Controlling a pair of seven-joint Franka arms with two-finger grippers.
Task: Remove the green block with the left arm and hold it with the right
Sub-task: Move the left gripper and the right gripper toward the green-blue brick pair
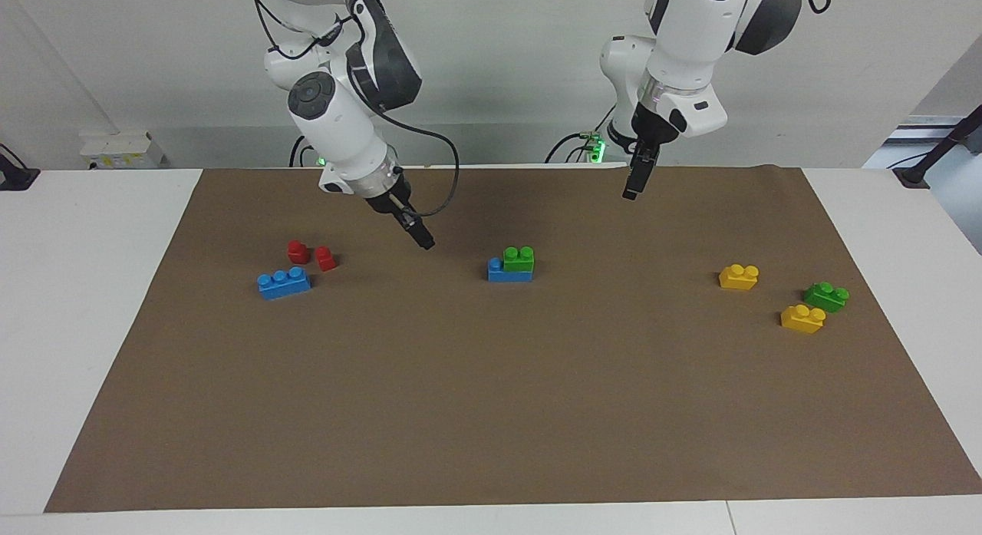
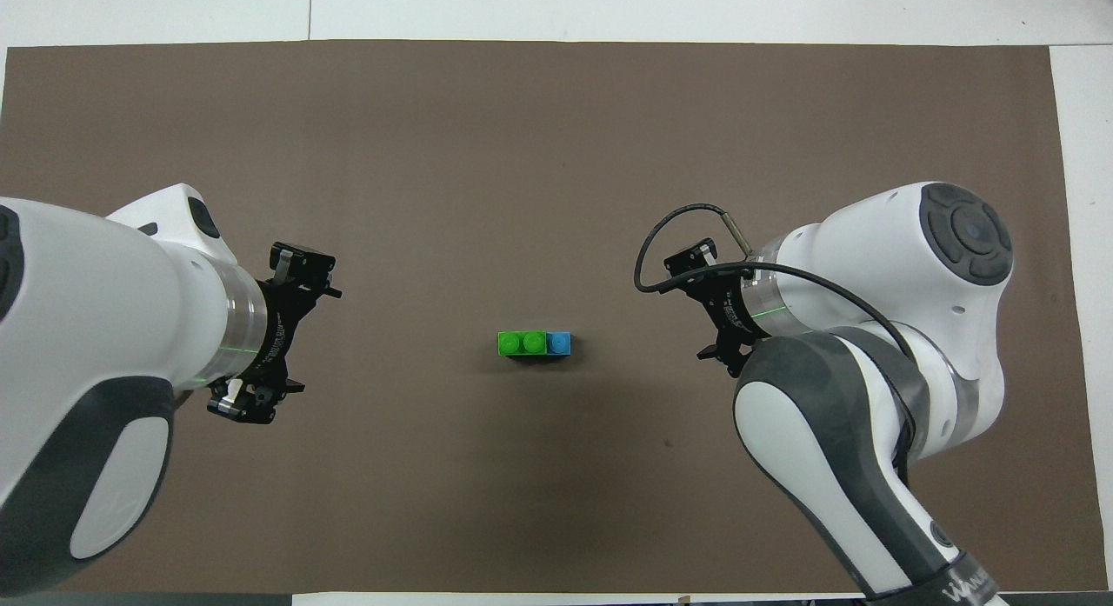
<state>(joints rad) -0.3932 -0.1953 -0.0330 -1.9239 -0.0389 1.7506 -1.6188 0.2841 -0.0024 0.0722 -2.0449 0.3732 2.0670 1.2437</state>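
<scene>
At mid-desk, on the brown mat (image 1: 491,412), the green block (image 1: 519,259) sits pressed onto one end of a blue brick (image 1: 499,272), its studs up, so that one blue stud shows beside it. That stacking is likely why two arms are wanted: one to steady the blue brick, one to pull the green block off.

Neither hand touches the pair. The left hand (image 1: 634,183) hangs over bare mat toward the left arm's end of the stack, pointing almost straight down, its fingers spread wide in the overhead view and holding nothing. The right hand (image 1: 424,240) is tilted slightly toward the stack from the right arm's end, low over the mat just beside it, also released and empty.

A second green block (image 1: 826,296) lies loose among two yellow bricks (image 1: 739,277) at the left arm's end.
</scene>
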